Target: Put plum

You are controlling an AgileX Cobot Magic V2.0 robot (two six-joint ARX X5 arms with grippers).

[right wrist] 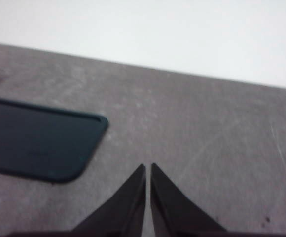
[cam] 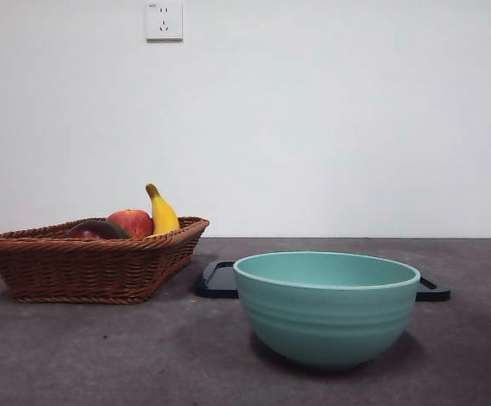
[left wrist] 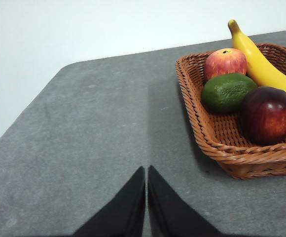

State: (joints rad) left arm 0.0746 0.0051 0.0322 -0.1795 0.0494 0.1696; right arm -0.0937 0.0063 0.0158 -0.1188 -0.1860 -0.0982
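The plum (left wrist: pixel 267 114), dark purple-maroon and glossy, lies in a brown wicker basket (left wrist: pixel 217 143) beside a dark green fruit (left wrist: pixel 228 92), a red-yellow apple (left wrist: pixel 225 62) and a banana (left wrist: pixel 261 61). In the front view only the plum's top (cam: pixel 93 229) shows above the basket's rim (cam: pixel 85 262) at the left. My left gripper (left wrist: pixel 146 170) is shut over bare table, well clear of the basket. My right gripper (right wrist: pixel 148 168) is shut above the table next to a dark tray (right wrist: pixel 39 140). Neither arm shows in the front view.
A teal bowl (cam: pixel 326 306) stands near the front, right of the basket. The dark flat tray (cam: pixel 220 281) lies behind it. The grey table's rounded corner (left wrist: pixel 59 74) and a white wall are in the left wrist view.
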